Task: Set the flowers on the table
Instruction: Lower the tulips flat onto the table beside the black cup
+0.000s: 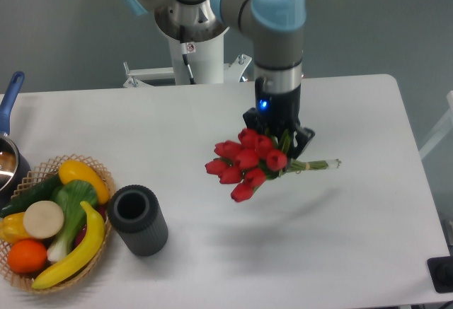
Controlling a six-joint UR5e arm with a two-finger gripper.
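Note:
The flowers (244,164), a bunch of red tulips with green stems tied with twine, hang nearly level well above the white table (354,238), right of its middle. Their heads point left and toward the front, and the stem ends stick out to the right. My gripper (281,139) comes down from above and is shut on the flowers at the stems just behind the heads. A soft shadow lies on the table under the bunch, and the flowers do not touch it.
A dark grey cylinder vase (137,219) stands at the front left. Left of it is a wicker basket (51,224) with vegetables and fruit. A pot with a blue handle (8,129) sits at the left edge. The robot base (191,40) is behind the table.

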